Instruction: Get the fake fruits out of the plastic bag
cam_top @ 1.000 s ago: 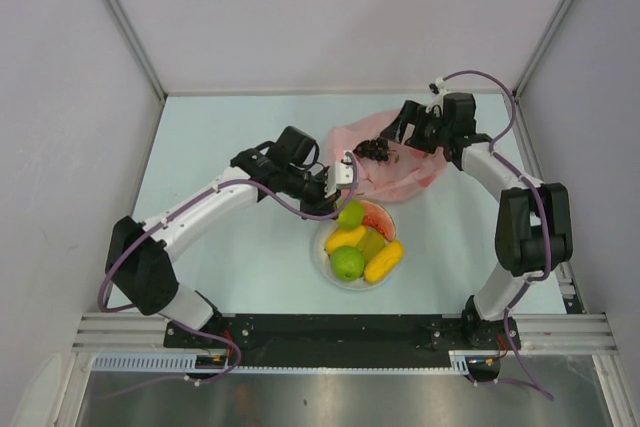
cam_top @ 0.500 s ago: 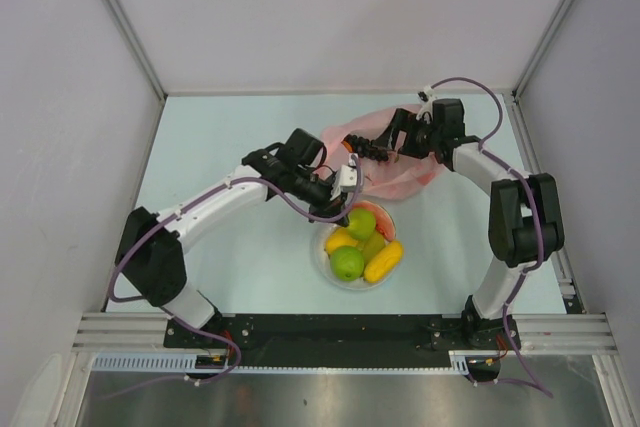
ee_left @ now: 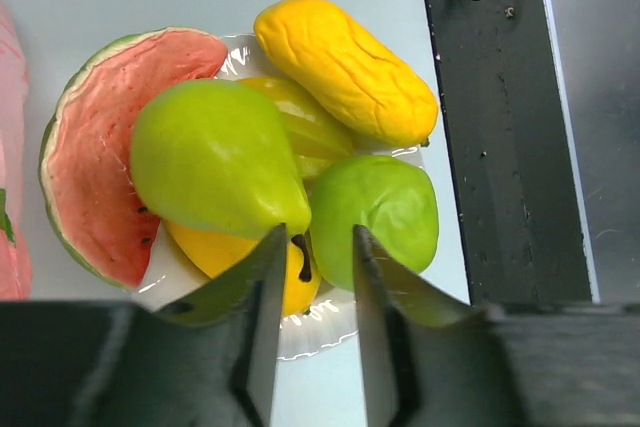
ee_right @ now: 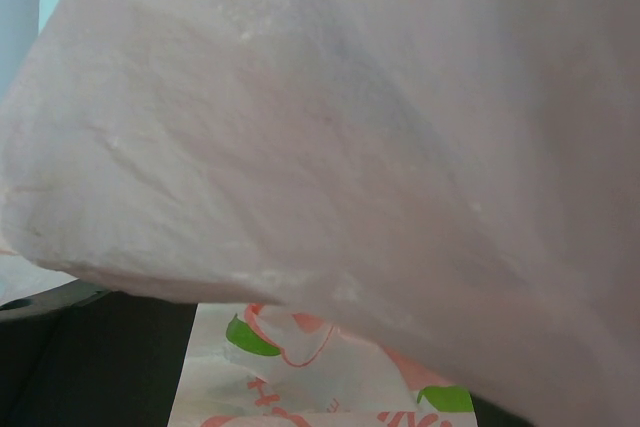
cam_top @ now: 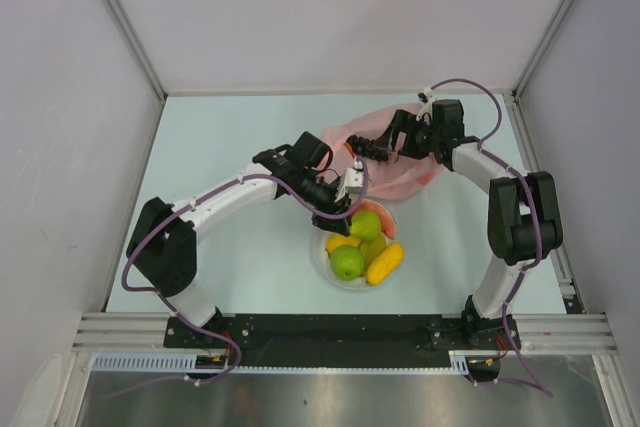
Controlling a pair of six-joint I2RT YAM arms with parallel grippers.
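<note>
Left pincer (cam_top: 349, 209) hovers over the plate (cam_top: 316, 255) of fruits (cam_top: 347, 263) on the bench (cam_top: 230, 147). The right pincer (cam_top: 368, 147) is at the pink bag (cam_top: 402, 175) behind it, and I cannot tell its grip. From the left wrist, the fingers (ee_left: 262, 287) stand slightly apart, with the pear's (ee_left: 210, 157) stem between them, beside the watermelon slice (ee_left: 95, 137) and the apple (ee_left: 375, 212). From the right wrist, bag plastic fills everything.

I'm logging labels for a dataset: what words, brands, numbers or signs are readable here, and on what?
None can be read.
The plastic bag carries a red and green print in the right wrist view, but its red marks are blurred and cut off.
The fake fruits and white plate bear no lettering.
</note>
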